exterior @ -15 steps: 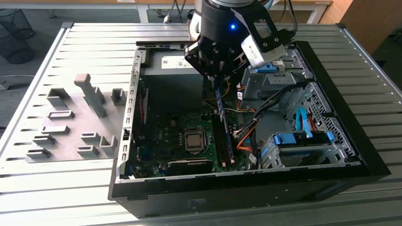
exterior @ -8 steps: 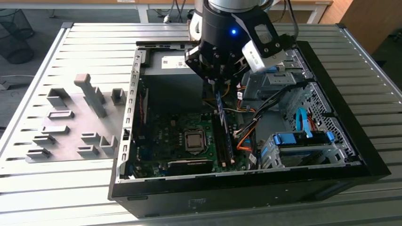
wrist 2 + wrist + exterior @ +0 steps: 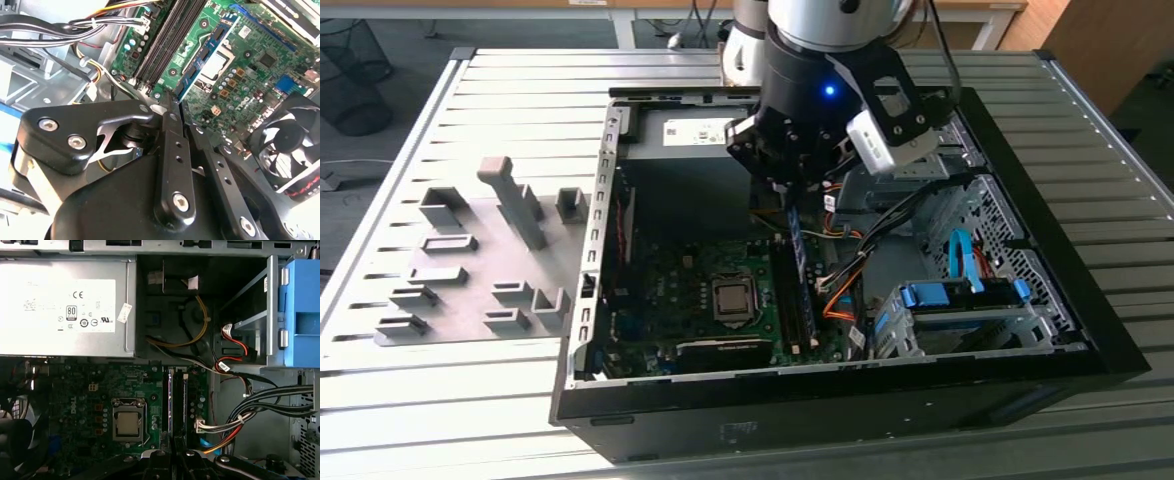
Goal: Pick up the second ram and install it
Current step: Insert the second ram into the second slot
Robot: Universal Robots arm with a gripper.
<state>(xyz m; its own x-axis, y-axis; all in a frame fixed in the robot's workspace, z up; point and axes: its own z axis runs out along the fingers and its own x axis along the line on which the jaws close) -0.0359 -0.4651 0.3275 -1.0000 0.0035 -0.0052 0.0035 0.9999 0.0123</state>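
The second ram [image 3: 798, 248], a thin blue stick with black chips, hangs edge-on from my gripper [image 3: 790, 195] inside the open computer case [image 3: 1067, 330]. In the second wrist view the ram [image 3: 201, 54] reaches out from between the black fingers [image 3: 170, 130], which are shut on its near end. It sits just above the motherboard [image 3: 255, 75], beside the long dark memory slots [image 3: 159, 42] and slightly askew to them. In the first wrist view the slots [image 3: 178, 400] run straight out from the gripper [image 3: 175, 457].
A bundle of cables [image 3: 255, 407] and blue drive-bay latches [image 3: 947, 295] lie beside the slots. The processor socket [image 3: 129, 422] and a fan [image 3: 295, 140] are on their other side. A grey fixture plate [image 3: 480, 260] lies at the exterior view's left.
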